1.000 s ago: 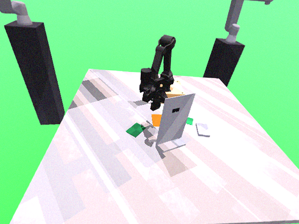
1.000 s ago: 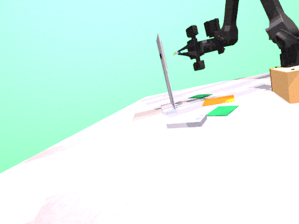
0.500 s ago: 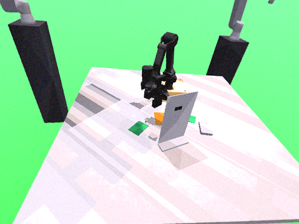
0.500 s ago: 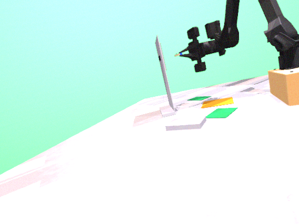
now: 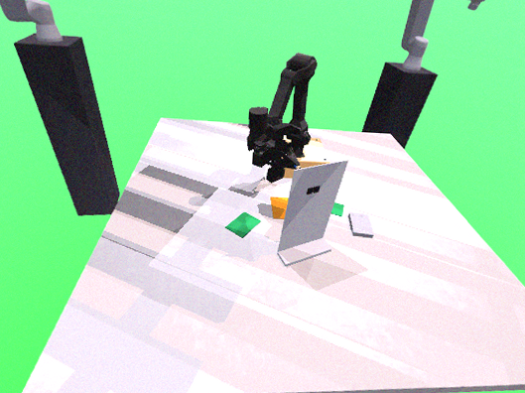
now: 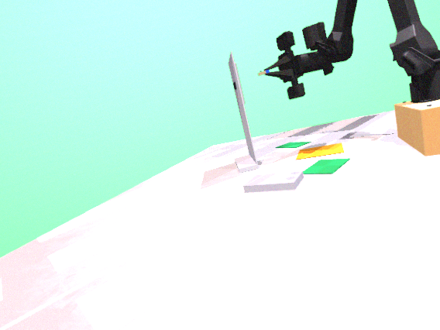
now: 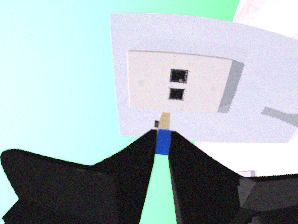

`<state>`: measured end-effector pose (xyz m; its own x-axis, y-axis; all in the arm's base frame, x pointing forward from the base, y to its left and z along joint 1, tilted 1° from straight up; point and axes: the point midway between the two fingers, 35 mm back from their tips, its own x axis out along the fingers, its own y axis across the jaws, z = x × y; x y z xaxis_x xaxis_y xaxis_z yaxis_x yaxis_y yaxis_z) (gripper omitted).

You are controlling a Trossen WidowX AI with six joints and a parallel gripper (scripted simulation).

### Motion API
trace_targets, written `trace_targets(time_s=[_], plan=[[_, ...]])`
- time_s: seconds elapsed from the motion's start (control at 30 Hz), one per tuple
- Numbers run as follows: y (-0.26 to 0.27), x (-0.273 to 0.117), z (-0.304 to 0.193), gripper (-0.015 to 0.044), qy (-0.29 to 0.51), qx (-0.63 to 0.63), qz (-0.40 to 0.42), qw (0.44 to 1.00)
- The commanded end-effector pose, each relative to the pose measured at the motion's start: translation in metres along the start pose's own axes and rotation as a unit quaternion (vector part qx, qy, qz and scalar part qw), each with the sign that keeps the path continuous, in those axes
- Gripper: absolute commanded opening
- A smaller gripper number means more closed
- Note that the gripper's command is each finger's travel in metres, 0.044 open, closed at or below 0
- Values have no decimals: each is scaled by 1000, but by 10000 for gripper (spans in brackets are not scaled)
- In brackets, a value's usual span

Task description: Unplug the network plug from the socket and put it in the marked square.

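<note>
My gripper point(image 5: 296, 165) point(image 6: 266, 71) point(image 7: 163, 134) is shut on a small plug point(image 6: 263, 72) point(image 7: 163, 142) with a blue body and a tan front end. It holds the plug in the air, clear of the upright grey panel point(image 5: 308, 216) point(image 6: 244, 112) point(image 7: 200, 31). The wrist view shows a pale plate point(image 7: 150, 70) on the panel with two dark, empty openings, an upper one point(image 7: 178, 76) and a lower one point(image 7: 176, 94). Flat on the table lie an orange-yellow patch point(image 5: 278, 208) point(image 6: 325, 150) and two green patches; I cannot tell which is the marked square. The tab is not clear.
One green patch point(image 5: 243, 224) point(image 6: 293, 145) and the other green patch point(image 5: 337, 209) point(image 6: 327, 166) flank the orange-yellow one. A flat grey block point(image 5: 360, 226) point(image 6: 271, 187) lies beside the panel. A wooden block point(image 6: 426, 129) is under the arm's base.
</note>
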<state>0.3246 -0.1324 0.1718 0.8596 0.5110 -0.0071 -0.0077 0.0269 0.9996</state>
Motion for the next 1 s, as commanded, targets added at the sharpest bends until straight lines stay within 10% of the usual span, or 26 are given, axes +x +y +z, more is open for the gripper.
trace_targets(time_s=[0.0,0.97], plan=[[14,-4,-2,0,2,-7,1,1000],[7,13,-14,0,-104,105,-55,987]])
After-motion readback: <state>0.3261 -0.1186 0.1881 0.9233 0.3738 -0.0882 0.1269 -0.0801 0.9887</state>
